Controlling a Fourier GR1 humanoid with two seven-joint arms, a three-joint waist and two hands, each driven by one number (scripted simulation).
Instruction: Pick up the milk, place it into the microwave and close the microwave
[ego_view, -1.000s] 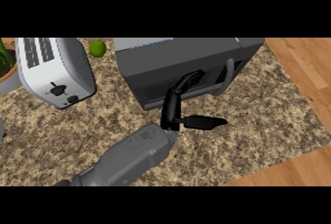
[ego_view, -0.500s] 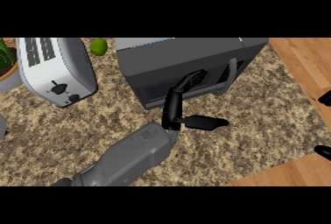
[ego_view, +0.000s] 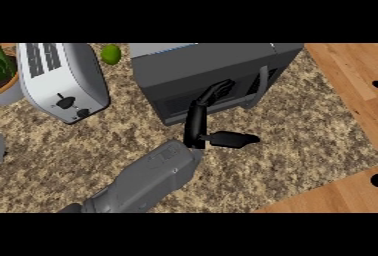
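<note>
You are looking steeply down at a speckled worktop (ego_view: 310, 135) with the microwave (ego_view: 214, 70) standing at its upper middle. The microwave door is showing shut, with its pale handle (ego_view: 259, 85) running upright near the door's right side.

The left robot hand (ego_view: 198, 127) is coming in on a grey forearm (ego_view: 148, 182) from the lower left. Its fingers (ego_view: 214, 92) are stretching up, close together and bent to the right, and their tips are resting against the door face just left of the handle. Its thumb (ego_view: 230, 139) is sticking out sideways to the right above the worktop and is pinching nothing.

The right robot hand (ego_view: 375, 180) is showing only as small dark specks at the right edge, so you cannot tell its state.

The milk is not showing anywhere in this view. You cannot tell whether it is sitting behind the shut door.

A white toaster (ego_view: 63, 80) is lying at the upper left, well apart from the microwave. A green fruit (ego_view: 111, 54) is sitting between the two at the top. A potted plant (ego_view: 6, 75) is peeking in at the left edge
</note>
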